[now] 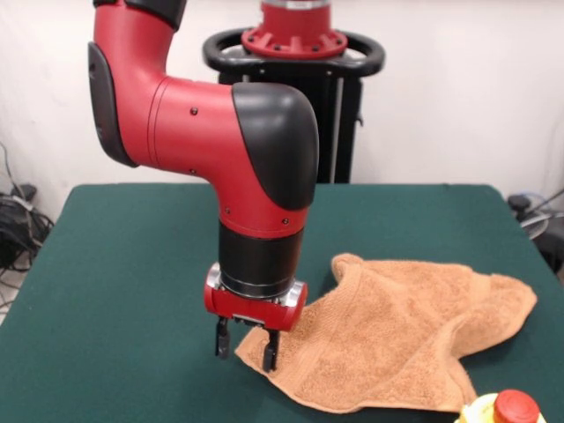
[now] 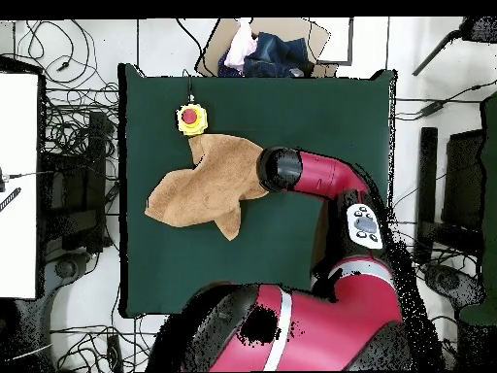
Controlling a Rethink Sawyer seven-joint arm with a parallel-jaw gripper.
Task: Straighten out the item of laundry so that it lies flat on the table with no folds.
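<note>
The orange-tan towel (image 1: 397, 330) lies crumpled on the green table (image 1: 123, 264), right of centre in the front view, with folds and an upturned corner. It also shows in the overhead view (image 2: 204, 183), left of the arm. My gripper (image 1: 247, 345) points straight down at the towel's near left corner. Its fingers (image 1: 270, 352) stand apart, low at the table, with the corner between them. In the overhead view the arm's wrist (image 2: 278, 168) hides the gripper.
A yellow box with a red button (image 1: 504, 409) sits at the table's front edge by the towel, and shows in the overhead view (image 2: 191, 118). A pile of clothes (image 2: 260, 50) lies beyond the table (image 2: 320, 107). Cables lie on the floor around it.
</note>
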